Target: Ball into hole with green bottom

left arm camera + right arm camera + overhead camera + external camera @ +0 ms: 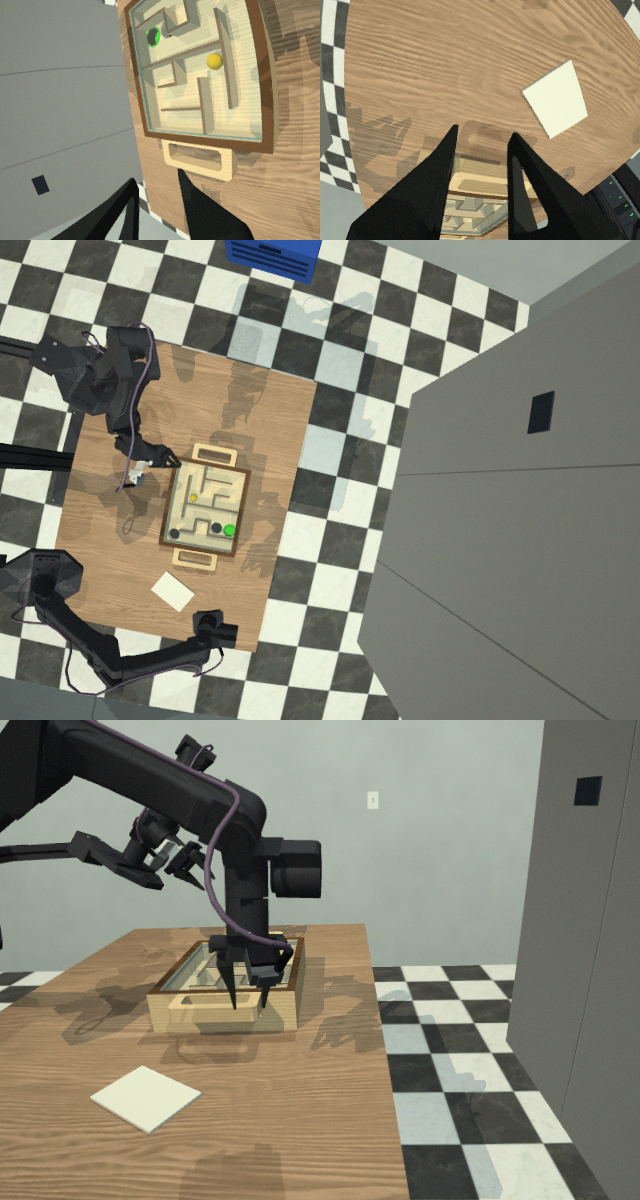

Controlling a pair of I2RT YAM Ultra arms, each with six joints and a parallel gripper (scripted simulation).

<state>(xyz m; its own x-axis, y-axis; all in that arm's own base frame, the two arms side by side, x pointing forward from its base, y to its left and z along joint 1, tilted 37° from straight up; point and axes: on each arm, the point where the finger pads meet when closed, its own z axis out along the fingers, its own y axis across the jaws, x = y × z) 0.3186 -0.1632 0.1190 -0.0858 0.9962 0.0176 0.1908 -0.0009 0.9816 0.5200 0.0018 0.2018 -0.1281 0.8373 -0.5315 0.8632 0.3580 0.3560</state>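
Note:
The maze board [242,508] [279,1015] [267,100] [480,195] lies flat on the table. The yellow ball [193,497] [214,61] is in the middle part of the maze, beside the long wall. The green hole [229,529] [153,37] is near the opposite end. One dark hole [216,527] is beside it, another dark hole [174,533] in a corner. My left gripper [178,462] [207,883] [157,179] is partly open and empty, high above the board's corner. My right gripper [250,1008] [484,134] is partly open and empty, on the near handle's side; its fingers are hidden in the top view.
A far handle [214,447] [200,173] and a near handle [193,566] [214,1015] [480,185] stick out from the board's ends. A white square sheet [172,591] [145,1098] [557,100] lies on the table beyond the near handle.

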